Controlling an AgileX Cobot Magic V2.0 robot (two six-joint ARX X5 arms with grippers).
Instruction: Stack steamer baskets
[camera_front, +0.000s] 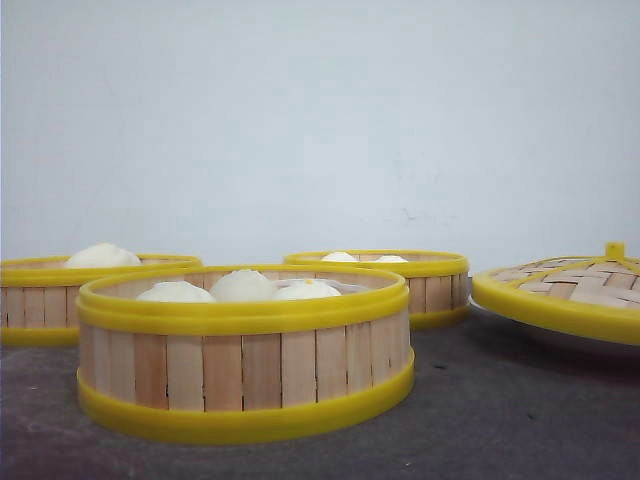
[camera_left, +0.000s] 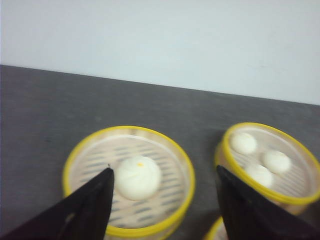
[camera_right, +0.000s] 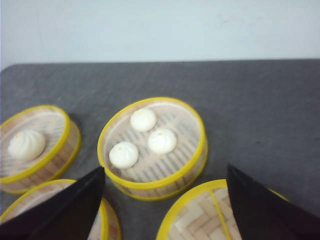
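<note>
While hovering over the steamer baskets (camera_right: 152, 145), both sets of jaws spread wide, gripping nothing, touching nothing.

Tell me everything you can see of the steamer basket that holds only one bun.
The one-bun basket is round and shallow, with a wall of upright light-wood slats between yellow rims that look like plastic, and a slatted floor. One white bun with a small orange dot lies near its middle. It stands upright and uncovered on the dark grey table, leftmost in the front view, apart from the other baskets. The left gripper is above it, jaws open, not touching.
</note>
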